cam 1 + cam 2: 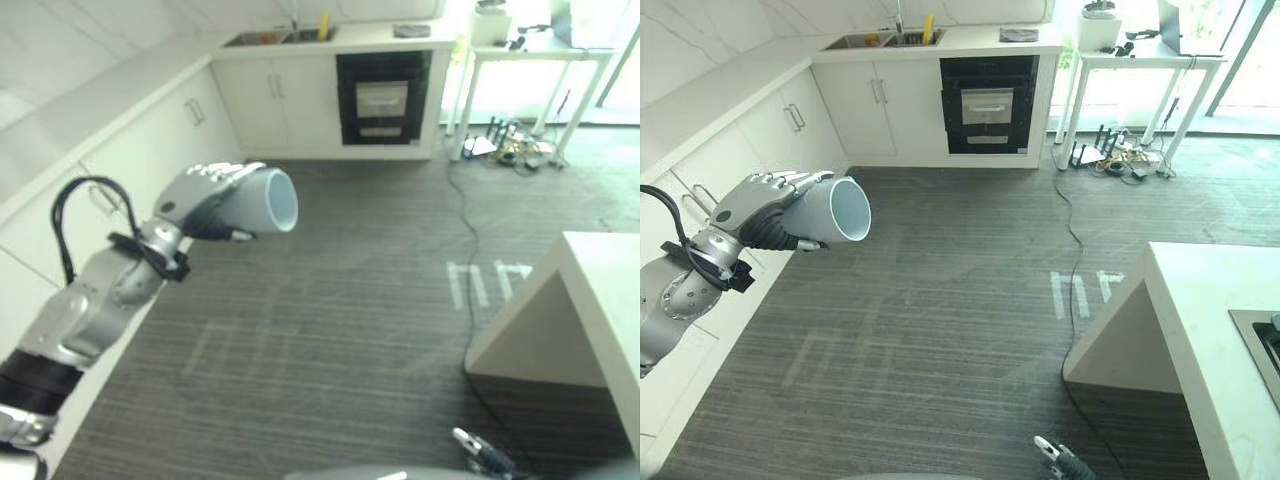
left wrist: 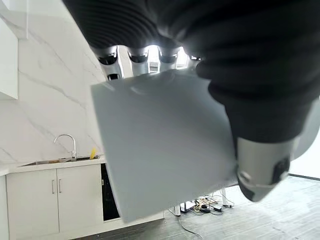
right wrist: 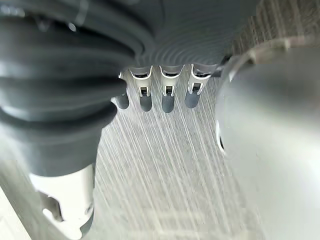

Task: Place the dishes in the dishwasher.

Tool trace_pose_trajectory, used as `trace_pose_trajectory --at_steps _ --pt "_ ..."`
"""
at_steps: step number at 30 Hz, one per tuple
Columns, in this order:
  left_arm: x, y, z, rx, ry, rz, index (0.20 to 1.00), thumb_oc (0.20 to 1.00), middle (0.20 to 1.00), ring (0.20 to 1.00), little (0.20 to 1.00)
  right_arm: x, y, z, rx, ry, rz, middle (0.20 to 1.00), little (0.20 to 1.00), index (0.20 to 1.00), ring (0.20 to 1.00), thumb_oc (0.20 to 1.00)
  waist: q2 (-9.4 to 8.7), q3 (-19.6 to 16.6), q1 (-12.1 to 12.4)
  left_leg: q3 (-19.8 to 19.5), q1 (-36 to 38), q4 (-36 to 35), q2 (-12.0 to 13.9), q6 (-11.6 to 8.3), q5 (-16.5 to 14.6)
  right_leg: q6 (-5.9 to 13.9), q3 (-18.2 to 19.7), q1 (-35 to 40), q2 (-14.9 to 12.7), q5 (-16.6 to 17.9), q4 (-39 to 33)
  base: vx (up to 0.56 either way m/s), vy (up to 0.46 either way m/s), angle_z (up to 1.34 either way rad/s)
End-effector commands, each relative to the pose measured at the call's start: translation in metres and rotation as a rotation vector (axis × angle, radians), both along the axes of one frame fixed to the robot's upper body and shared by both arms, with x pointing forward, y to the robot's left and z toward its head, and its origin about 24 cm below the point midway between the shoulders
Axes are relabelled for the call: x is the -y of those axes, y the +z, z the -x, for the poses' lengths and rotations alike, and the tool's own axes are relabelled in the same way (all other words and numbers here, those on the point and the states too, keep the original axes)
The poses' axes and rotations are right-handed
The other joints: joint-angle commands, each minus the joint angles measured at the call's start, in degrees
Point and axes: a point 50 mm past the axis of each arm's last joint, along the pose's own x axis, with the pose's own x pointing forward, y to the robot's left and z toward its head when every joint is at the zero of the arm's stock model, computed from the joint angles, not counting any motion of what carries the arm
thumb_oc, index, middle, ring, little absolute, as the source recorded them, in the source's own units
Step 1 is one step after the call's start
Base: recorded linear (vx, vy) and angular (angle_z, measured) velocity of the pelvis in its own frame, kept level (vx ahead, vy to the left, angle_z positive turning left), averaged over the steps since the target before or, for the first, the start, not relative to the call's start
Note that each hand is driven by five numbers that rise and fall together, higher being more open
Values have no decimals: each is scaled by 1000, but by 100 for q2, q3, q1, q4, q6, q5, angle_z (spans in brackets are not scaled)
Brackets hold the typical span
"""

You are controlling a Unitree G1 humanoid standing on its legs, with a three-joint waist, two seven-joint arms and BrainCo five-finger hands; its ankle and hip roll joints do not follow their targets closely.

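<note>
Left eye view, L hand (image 1: 205,200) raised, fingers (image 2: 150,56) round cup (image 1: 268,200)

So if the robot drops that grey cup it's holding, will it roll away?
Probably. The cup looks round and smooth-sided, held sideways in the left hand, so it might roll across the flat floor. It seems stiff, keeping its shape in the grip. Whether it would break, I can't tell.

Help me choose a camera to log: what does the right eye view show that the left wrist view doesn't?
Right eye view: the island and the open mouth of the cup. Left wrist view: the whole arch of the faucet. Both: the left robot hand curled round the cup, with the sink ahead.
</note>
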Motion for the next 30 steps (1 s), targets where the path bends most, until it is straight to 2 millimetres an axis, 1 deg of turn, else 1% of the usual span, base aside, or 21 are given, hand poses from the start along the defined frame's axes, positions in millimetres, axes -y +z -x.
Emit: trace_pose_trajectory --at_steps 1,5,8,9,12,14,16,19,21,22,23,24,25,26,27,28,29,30 --pt "-4 53 2 188 -11 18 200 200 200 200 200 6 6 -19 54 -3 14 1000 1000 1000 1000 1000 69 205 -16 337 -291 -10 93 131 60 100 279 171 238 -105 81 -16 -133 2" --pt "-2 51 4 187 -12 16 200 200 200 200 200 18 5 -8 -10 -14 44 1000 1000 1000 1000 1000 60 97 -51 363 -288 -10 122 19 91 58 350 358 369 13 -462 30 -100 -8" --pt "-4 48 6 184 -8 23 200 200 200 200 200 24 4 0 -37 -15 41 1000 1000 1000 1000 1000 56 49 -68 329 -248 -10 123 -23 77 26 410 461 439 24 -633 41 -54 -5" --pt "41 -4 -28 75 -53 392 200 200 200 200 200 33 11 -17 28 -90 18 1000 1000 1000 1000 1000 104 251 -600 550 -461 22 747 -466 572 -293 702 273 746 -129 -611 37 -49 1" --pt "39 -10 -29 70 -29 408 200 200 200 200 200 32 10 -12 22 -46 40 1000 1000 1000 1000 1000 100 204 -621 599 -437 21 792 -495 585 -316 650 311 747 -166 -614 -3 -18 11" --pt "35 -14 -30 74 -16 431 200 200 200 200 200 34 8 -6 11 -111 35 1000 1000 1000 1000 1000 102 151 -667 592 -379 22 803 -497 563 -350 731 371 801 -221 -621 16 -8 -18" --pt "34 -15 -30 72 -11 431 200 200 200 200 200 33 9 -7 10 -75 34 1000 1000 1000 1000 1000 96 125 -686 537 -339 5 793 -472 549 -392 806 431 856 -262 -614 29 -42 -4" --pt "36 -16 -32 60 -18 432 200 200 200 200 200 28 7 -8 -1 -83 33 1000 1000 1000 1000 1000 107 75 -711 493 -306 -10 798 -465 536 -442 885 472 934 -350 -576 28 -45 1" --pt "39 -19 -34 42 -21 431 200 200 200 200 200 28 7 -8 -9 -55 47 1000 1000 1000 1000 1000 126 57 -714 403 -296 55 760 -454 524 -498 999 496 998 -440 -486 69 -27 20" --pt "39 -20 -35 32 -15 438 200 200 200 200 200 28 7 -10 -4 -28 51 1000 1000 1000 1000 1000 121 66 -702 329 -295 188 703 -427 462 -521 1065 495 997 -478 -414 97 -7 32" --pt "39 -23 -35 29 -7 444 200 200 200 200 200 27 9 -17 14 19 56 1000 1000 1000 1000 1000 83 132 -671 266 -433 717 536 -333 241 -558 1149 483 948 -511 -275 113 24 33" --pt "38 -25 -33 31 -10 448 200 200 200 200 200 25 10 -22 27 30 58 1000 1000 1000 1000 1000 42 213 -618 194 -643 1134 424 -265 104 -580 1187 488 912 -521 -164 112 41 20" --pt "38 -24 -33 34 -16 449 200 200 200 200 200 23 10 -24 33 24 56 1000 1000 1000 1000 1000 34 270 -570 97 -779 1277 399 -251 122 -596 1205 493 916 -532 -90 125 98 12" --pt "38 -23 -31 39 -26 450 200 200 200 200 200 23 11 -26 38 16 57 1000 1000 1000 1000 1000 45 326 -530 21 -860 1239 429 -257 198 -606 1222 500 923 -569 -2 224 256 10" --pt "39 -22 -29 42 -34 445 200 200 200 200 200 27 12 -29 44 11 66 1000 1000 1000 1000 1000 94 393 -486 -52 -873 905 597 -350 484 -614 1240 558 937 -668 79 327 426 10" --pt "41 -22 -28 41 -40 440 200 200 200 200 200 32 14 -29 47 3 74 1000 1000 1000 1000 1000 135 407 -486 28 -944 593 827 -475 797 -594 1185 659 906 -719 53 369 510 17" --pt "43 -22 -28 41 -44 440 200 200 200 200 200 35 15 -28 48 -1 81 1000 1000 1000 1000 1000 152 416 -497 123 -969 412 969 -549 991 -579 1132 734 859 -749 30 305 458 15" --pt "44 -22 -29 41 -47 439 200 200 200 200 200 37 15 -27 48 -3 87 1000 1000 1000 1000 1000 156 409 -507 183 -1018 344 1074 -589 1086 -558 1094 773 802 -768 28 275 449 8"
